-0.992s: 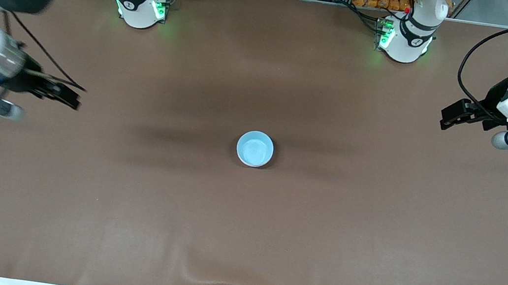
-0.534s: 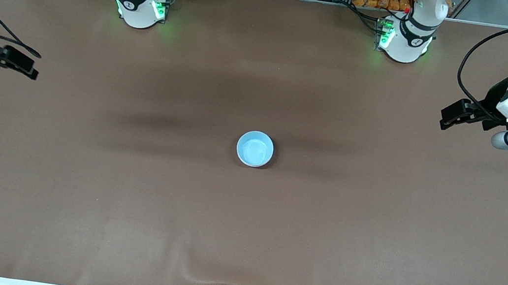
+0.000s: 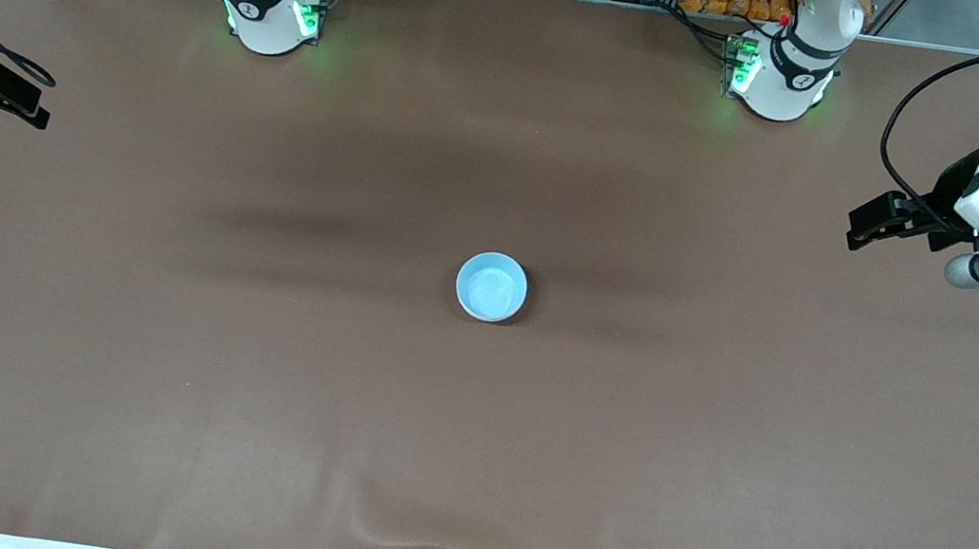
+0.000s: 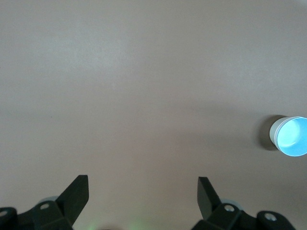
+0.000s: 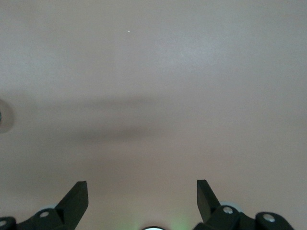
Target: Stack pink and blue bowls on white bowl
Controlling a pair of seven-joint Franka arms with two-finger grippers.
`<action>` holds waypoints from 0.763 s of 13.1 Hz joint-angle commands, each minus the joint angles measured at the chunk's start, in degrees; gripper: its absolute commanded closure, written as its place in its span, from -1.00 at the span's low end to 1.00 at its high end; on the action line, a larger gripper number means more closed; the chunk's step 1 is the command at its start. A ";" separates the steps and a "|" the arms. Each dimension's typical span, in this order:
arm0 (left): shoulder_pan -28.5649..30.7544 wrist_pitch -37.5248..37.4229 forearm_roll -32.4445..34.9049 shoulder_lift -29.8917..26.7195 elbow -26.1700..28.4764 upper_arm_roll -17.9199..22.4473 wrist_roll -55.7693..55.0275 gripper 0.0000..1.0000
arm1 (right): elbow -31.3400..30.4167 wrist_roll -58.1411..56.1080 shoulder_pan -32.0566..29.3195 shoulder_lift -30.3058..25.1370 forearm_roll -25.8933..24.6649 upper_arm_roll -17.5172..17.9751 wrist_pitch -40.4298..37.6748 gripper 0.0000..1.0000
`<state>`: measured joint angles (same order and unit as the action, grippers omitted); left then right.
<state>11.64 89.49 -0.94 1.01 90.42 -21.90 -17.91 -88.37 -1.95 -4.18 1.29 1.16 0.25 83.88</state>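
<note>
- Only one bowl shows: the blue bowl [image 3: 492,286] sits upright mid-table, about midway between the two arms' ends and well apart from both grippers.
- Left wrist view catches it too [image 4: 290,136], with a whitish outer wall under the blue rim. That could be the stack, but I can't tell.
- No separate pink or white bowl anywhere on the table [image 3: 243,393].
- Judgement: stack looks done, with pink and white nested under blue. Can't confirm from the top-down view.
- Left gripper [image 3: 880,224] is over the left arm's end of the table, jaws spread wide, holding nothing.
- Right gripper [image 3: 7,97] is over the right arm's end, at the view's edge, jaws also wide and empty.
- Nothing left to pick, as far as visible.
</note>
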 commanded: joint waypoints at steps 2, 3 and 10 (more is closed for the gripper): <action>0.75 -0.02 -1.26 -1.19 0.81 -0.25 1.57 -1.00 | 0.57 0.54 -1.10 -0.59 -0.55 1.33 -1.00 -1.00; 0.75 -0.02 -1.26 -1.19 0.81 -0.25 1.57 -1.00 | 0.74 2.63 -1.01 -0.59 -0.29 1.51 -0.92 -1.00; 1.63 -0.90 -1.26 -2.60 1.68 -0.08 1.57 -1.00 | 1.01 5.56 1.27 -0.50 -0.64 1.24 -0.39 -1.00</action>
<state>12.07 89.27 -0.94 0.75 90.43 -21.82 -17.91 -87.66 2.75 -2.96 1.29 1.07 1.58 83.74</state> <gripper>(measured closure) 0.000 0.000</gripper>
